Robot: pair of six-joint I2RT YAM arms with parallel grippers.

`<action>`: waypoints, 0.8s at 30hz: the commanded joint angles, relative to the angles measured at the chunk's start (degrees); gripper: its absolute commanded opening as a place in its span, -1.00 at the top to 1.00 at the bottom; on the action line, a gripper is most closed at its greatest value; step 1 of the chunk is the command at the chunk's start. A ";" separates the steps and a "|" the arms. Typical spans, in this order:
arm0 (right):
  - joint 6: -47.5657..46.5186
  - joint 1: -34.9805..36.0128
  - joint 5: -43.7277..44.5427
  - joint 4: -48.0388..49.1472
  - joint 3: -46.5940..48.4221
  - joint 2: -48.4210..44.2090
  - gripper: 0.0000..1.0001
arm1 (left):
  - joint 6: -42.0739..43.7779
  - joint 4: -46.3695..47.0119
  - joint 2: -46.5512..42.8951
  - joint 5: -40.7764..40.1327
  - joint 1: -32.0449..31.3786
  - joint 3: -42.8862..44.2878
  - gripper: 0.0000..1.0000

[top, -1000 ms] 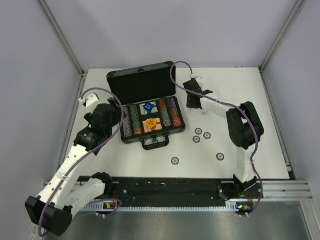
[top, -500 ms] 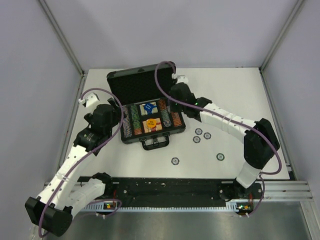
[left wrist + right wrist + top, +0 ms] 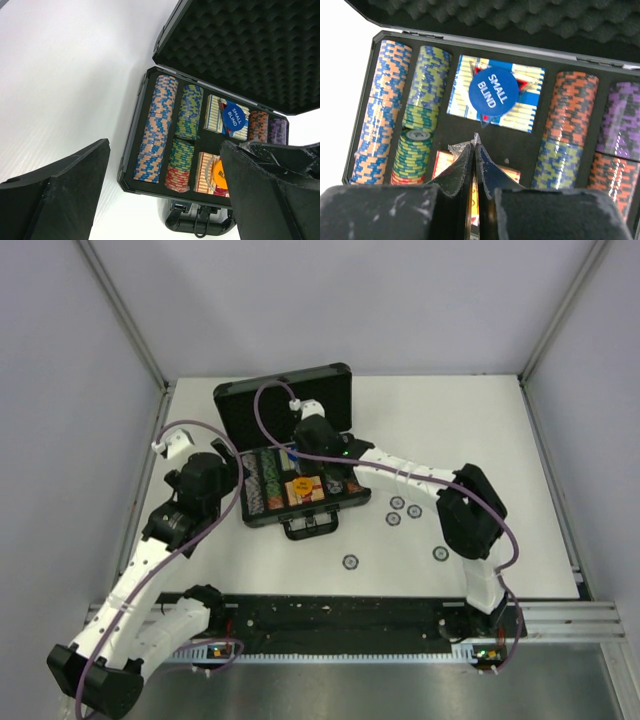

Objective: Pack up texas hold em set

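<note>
The black briefcase [image 3: 262, 515] of the texas hold em set lies open, its foam lid [image 3: 285, 405] standing up at the back and its handle [image 3: 310, 527] toward me. It holds multicoloured chip rows [image 3: 380, 110], a blue deck under a blue "SMALL BLIND" disc [image 3: 493, 91] and a red deck under an orange disc [image 3: 221, 175]. My right gripper [image 3: 476, 137] is shut with nothing held. It hangs over the middle of the case, between the two decks. My left gripper [image 3: 165, 200] is open, just off the case's left front corner.
Several small dark chips lie loose on the white table right of the case: three together [image 3: 397, 503], one near the front [image 3: 350, 562] and one further right [image 3: 440, 553]. Grey walls and metal posts ring the table.
My right arm has swung left from beside the case's right end to over its inside, still shut. The left arm has hardly moved.
</note>
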 commanded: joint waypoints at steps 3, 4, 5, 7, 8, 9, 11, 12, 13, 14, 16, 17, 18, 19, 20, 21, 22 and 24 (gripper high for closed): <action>-2.83 2.02 0.12 2.64 7.22 4.92 0.95 | -0.54 0.68 -1.47 -0.81 0.25 -0.54 -0.94; -2.92 2.02 -0.05 2.81 7.93 5.63 0.95 | -0.46 0.68 -1.65 -0.81 0.33 -0.54 -0.94; -2.92 2.02 -0.14 2.81 8.72 6.50 0.94 | -0.46 0.68 -1.73 -0.81 0.34 -0.63 -0.94; -3.44 2.19 -0.14 2.55 10.56 8.09 0.93 | -0.37 0.59 -1.82 -0.81 0.25 -0.71 -0.94; -3.62 2.37 0.21 2.29 11.27 8.79 0.93 | -0.37 0.51 -1.82 -0.90 0.25 -0.72 -0.94; -3.62 2.46 0.39 1.85 11.97 9.32 0.92 | -0.37 0.42 -2.00 -0.81 0.25 -0.63 -0.94; -3.54 2.46 0.65 0.97 12.68 10.20 0.91 | -0.46 0.24 -2.00 -0.81 0.33 -0.72 -0.94; -3.45 2.46 0.82 0.79 12.59 10.38 0.90 | -0.63 0.33 -2.17 -0.90 0.25 -0.80 -0.94; -3.45 2.54 1.00 0.79 12.50 10.55 0.88 | -0.55 0.24 -2.17 -0.90 0.33 -0.98 -0.94; -3.45 2.54 1.52 0.62 12.42 10.73 0.85 | -0.72 0.33 -2.35 -0.90 0.34 -1.07 -0.94; -3.62 2.46 2.14 0.00 12.59 11.17 0.78 | -0.63 0.50 -2.35 -0.90 0.42 -1.33 -0.94; -3.62 2.54 2.49 -0.17 12.68 11.26 0.67 | -0.72 0.50 -2.44 -0.81 0.34 -1.42 -0.94; -3.80 2.54 2.84 -0.26 12.77 11.26 0.57 | -0.63 0.59 -2.35 -0.72 0.34 -1.33 -0.94; -4.06 2.46 2.93 -0.44 13.03 11.26 0.48 | -0.63 0.59 -2.26 -0.72 0.42 -1.24 -0.94; -4.06 2.46 2.85 -0.70 13.47 11.17 0.44 | -0.55 0.59 -2.26 -0.72 0.34 -1.24 -0.94; -3.98 2.46 2.85 -0.96 13.64 11.08 0.39 | -0.46 0.59 -2.26 -0.81 0.42 -1.07 -0.94; -3.97 2.46 2.76 -1.05 13.73 10.65 0.36 | -0.46 0.51 -2.26 -0.81 0.42 -1.15 -0.94; -3.98 2.54 3.37 -1.23 13.73 9.68 0.32 | -0.46 0.59 -2.18 -0.81 0.34 -1.16 -0.94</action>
